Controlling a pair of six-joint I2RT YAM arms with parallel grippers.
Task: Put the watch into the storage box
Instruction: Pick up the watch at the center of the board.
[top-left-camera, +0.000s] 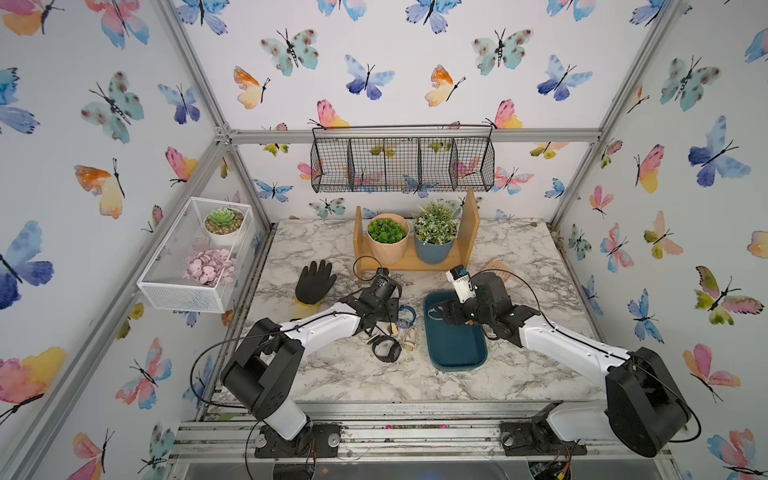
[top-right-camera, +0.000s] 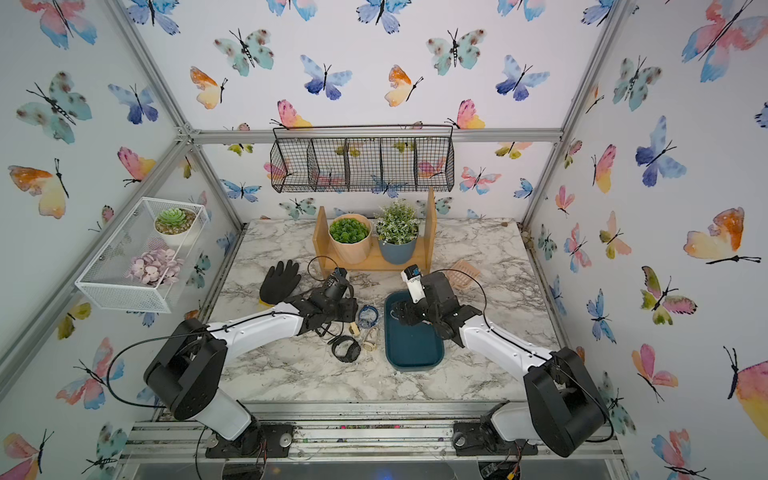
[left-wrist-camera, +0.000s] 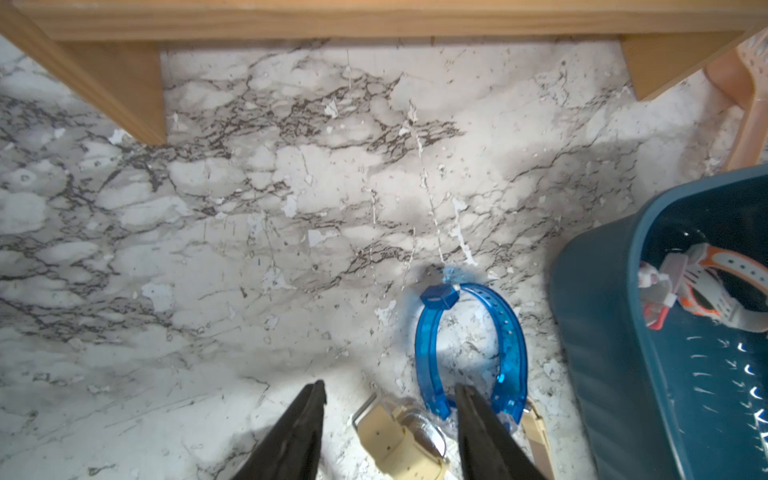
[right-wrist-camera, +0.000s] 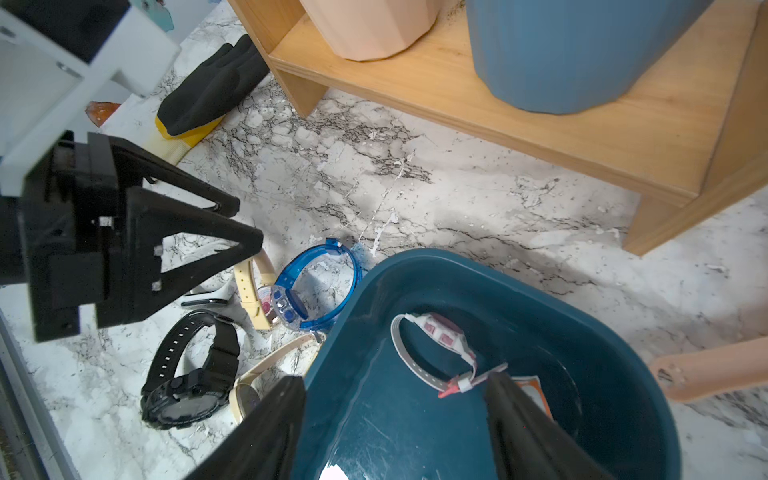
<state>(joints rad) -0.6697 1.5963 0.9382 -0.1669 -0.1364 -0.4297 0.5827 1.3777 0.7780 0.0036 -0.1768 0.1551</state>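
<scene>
Although two watches already lie in the storage box (top-left-camera: 453, 351), several more are left on the marble table (top-left-camera: 353, 374), so the task is judged partly done. In both top views the teal box is seen right of centre, with the right gripper (top-left-camera: 440, 316) hanging over its far end. Just left of the box, the left gripper (top-left-camera: 386, 323) is held low over a cluster of watches: a blue watch (top-left-camera: 406, 316) farthest, a black watch (top-left-camera: 385, 348) nearest, and a beige watch (top-left-camera: 409, 340) beside the box wall.

In the left wrist view, the left gripper's fingers (left-wrist-camera: 307, 415) are shown spread, with a cream watch (left-wrist-camera: 399, 432) lying on the table between them. Nothing is pinched. One fingertip overlaps the blue strap; whether it is touched cannot be told.

In the right wrist view, the right gripper's fingers (right-wrist-camera: 286, 399) are shown spread above the box floor, with nothing gripped. A white-and-pink watch (right-wrist-camera: 440, 336) is seen resting inside the box just beyond them, beside an orange-and-white watch (right-wrist-camera: 532, 388). At least four watches are counted outside, each yet to be carried over.
</scene>
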